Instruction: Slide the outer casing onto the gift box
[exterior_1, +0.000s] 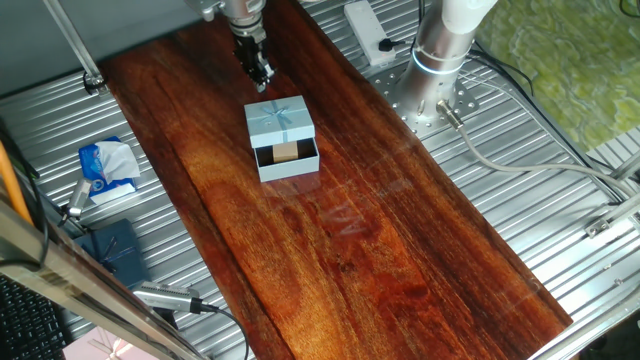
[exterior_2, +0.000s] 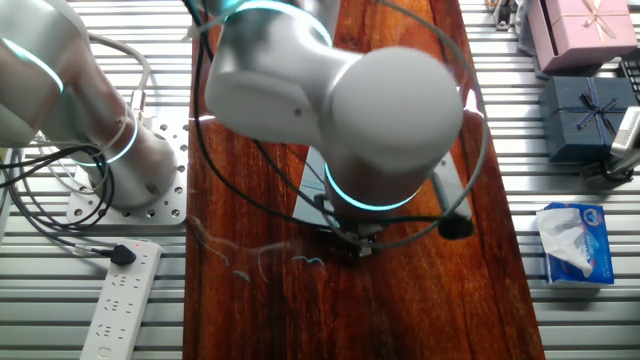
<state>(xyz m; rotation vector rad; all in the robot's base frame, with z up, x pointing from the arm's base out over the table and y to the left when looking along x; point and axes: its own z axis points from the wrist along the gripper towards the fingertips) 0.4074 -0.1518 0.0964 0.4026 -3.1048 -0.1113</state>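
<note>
In one fixed view the light-blue outer casing (exterior_1: 279, 120) with its ribbon bow sits on the wooden board (exterior_1: 400, 250). The gift box (exterior_1: 290, 165) sticks out of the casing's near side, showing its dark lining and tan block (exterior_1: 287, 152). My gripper (exterior_1: 262, 77) hangs just behind the casing's far edge, fingers close together and holding nothing. It does not touch the casing. In the other fixed view my arm's wrist (exterior_2: 380, 120) covers the casing, the gift box and most of the gripper.
Left of the board lie a tissue pack (exterior_1: 108, 170), a dark navy box (exterior_1: 115, 250) and a corner of a pale pink box (exterior_1: 100, 350). They show at the right in the other view, with the tissue pack (exterior_2: 572, 240). A power strip (exterior_1: 365, 30) and the arm base (exterior_1: 440, 60) stand at the back.
</note>
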